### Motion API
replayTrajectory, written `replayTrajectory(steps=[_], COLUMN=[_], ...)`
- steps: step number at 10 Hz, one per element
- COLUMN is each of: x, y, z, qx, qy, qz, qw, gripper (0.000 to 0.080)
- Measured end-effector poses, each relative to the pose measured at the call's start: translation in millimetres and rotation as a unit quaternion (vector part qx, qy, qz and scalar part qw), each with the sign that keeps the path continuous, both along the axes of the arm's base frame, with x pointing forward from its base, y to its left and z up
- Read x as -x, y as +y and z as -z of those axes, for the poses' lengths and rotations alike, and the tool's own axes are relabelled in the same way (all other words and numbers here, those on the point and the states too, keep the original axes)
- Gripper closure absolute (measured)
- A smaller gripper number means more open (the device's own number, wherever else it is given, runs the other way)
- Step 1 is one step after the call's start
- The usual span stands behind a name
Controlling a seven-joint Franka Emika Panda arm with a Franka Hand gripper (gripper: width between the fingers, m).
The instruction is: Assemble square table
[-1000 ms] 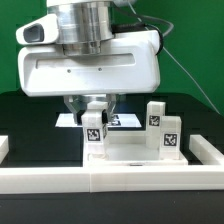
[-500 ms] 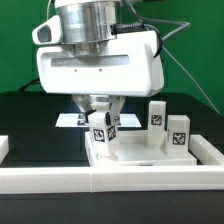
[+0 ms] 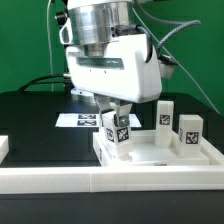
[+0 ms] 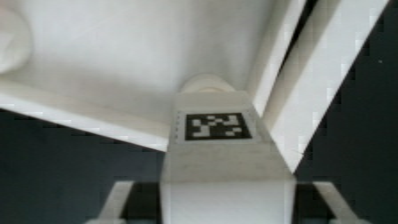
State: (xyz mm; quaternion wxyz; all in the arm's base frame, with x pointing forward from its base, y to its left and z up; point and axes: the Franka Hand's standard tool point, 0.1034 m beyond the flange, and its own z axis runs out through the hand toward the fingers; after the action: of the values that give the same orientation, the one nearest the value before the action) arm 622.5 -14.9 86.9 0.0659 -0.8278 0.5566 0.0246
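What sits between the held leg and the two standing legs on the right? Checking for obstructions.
Nothing: only bare tabletop slab separates the held leg from those two standing legs, per the exterior view.

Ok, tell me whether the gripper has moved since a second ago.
Yes. The gripper, shut on a leg, shifted toward the exterior view's right, judged against the marker board.

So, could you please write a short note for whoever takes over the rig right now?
Claw: shut on a tagged leg, held upright over the tabletop slab's corner on the exterior view's left.
Tabletop slab: lies against the white border wall.
Two more legs: stand upright on the slab, toward the exterior view's right. Whether they are fastened cannot be told.
Fourth leg: stands on the slab behind the held leg, partly hidden.
Marker board: flat on the table behind the arm.
Done: three legs stand on the slab, one more is in the claw.
Left: seat the held leg.
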Motion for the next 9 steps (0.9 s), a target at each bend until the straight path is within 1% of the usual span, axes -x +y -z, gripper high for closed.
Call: replayTrajectory(steps=[2, 4, 5, 6, 7, 8, 9], x=[-0.6, -0.6, -0.6, -0.5, -0.5, -0.5, -0.6], y=[6.7, 7.9, 8.3, 8.5, 8.5, 8.5, 9.2], z=[0.0, 0.1, 0.3, 0.5, 0.6, 0.8, 0.7], qx=[-0.011, -0.016, -0.016, -0.016, -0.015, -0.014, -0.014], qy=[0.010, 0.012, 0.012, 0.012, 0.009, 0.006, 0.005], qz=[0.077, 0.097, 0.095, 0.094, 0.074, 0.058, 0.046], qw=[0.997, 0.995, 0.995, 0.995, 0.997, 0.998, 0.999], gripper=[0.0509, 0.0509, 0.0457, 0.0290, 0.0290, 0.0180, 0.0159])
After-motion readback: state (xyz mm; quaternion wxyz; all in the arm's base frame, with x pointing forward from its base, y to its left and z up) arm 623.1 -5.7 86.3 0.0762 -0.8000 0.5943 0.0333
